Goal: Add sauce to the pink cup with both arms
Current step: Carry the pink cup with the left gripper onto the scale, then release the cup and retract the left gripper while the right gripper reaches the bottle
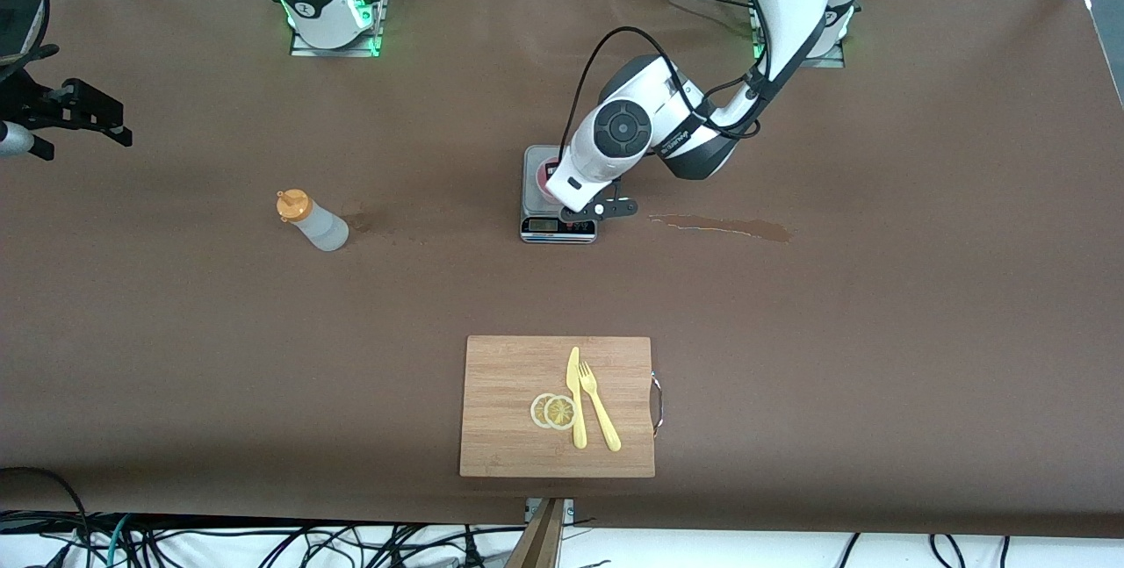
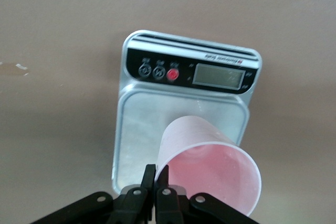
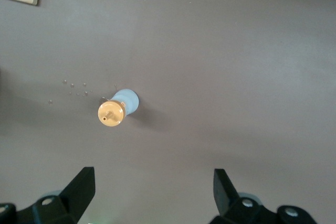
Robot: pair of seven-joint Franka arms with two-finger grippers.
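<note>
Brown table: your left gripper (image 2: 156, 182) pinches the cup (image 2: 210, 169) rim over the scale (image 2: 131, 129), so let it go while your right gripper (image 3: 152, 192), spread wide, hangs high and off to the side of the upright sauce (image 3: 116, 109) toward the right arm's end.

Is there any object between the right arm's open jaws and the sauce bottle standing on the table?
Nothing visible. In the right wrist view the right gripper hangs with open jaws over bare brown table, and the sauce bottle stands upright by itself, with only small droplets beside it.
</note>
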